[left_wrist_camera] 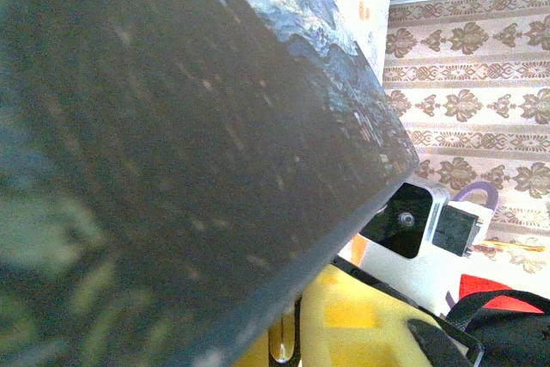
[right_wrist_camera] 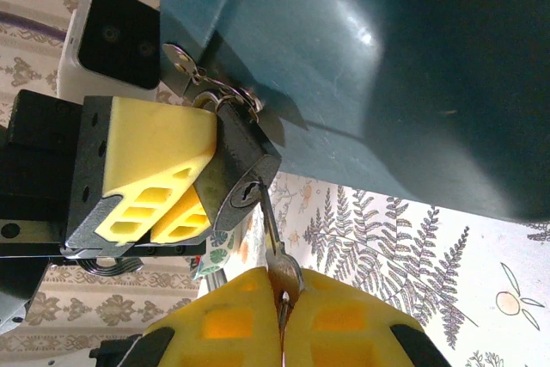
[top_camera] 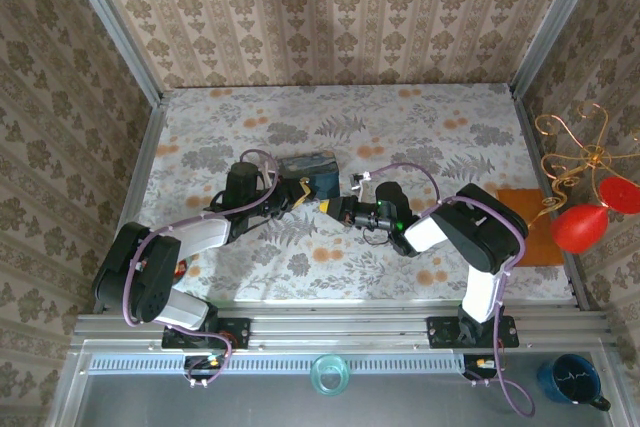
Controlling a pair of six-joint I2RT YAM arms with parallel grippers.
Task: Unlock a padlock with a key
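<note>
Where the blurred, speckled side of the blue painted box (left_wrist_camera: 172, 143) crowded the left wrist camera, little else was legible. The small dark-bodied padlock (right_wrist_camera: 234, 180) hung by its silvery shackle from the box's metal hasp. The left gripper (right_wrist_camera: 196, 191) had its yellow slotted pads clamped on the padlock body, with the contact partly hidden. The right gripper (right_wrist_camera: 282, 307) was pinched tight on a thin metal key (right_wrist_camera: 273, 238), its blade reaching the keyhole, depth unclear.

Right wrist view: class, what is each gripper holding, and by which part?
The right gripper pinches the key by its bow, blade at the keyhole of the padlock. The left gripper grips the padlock by its body.
</note>
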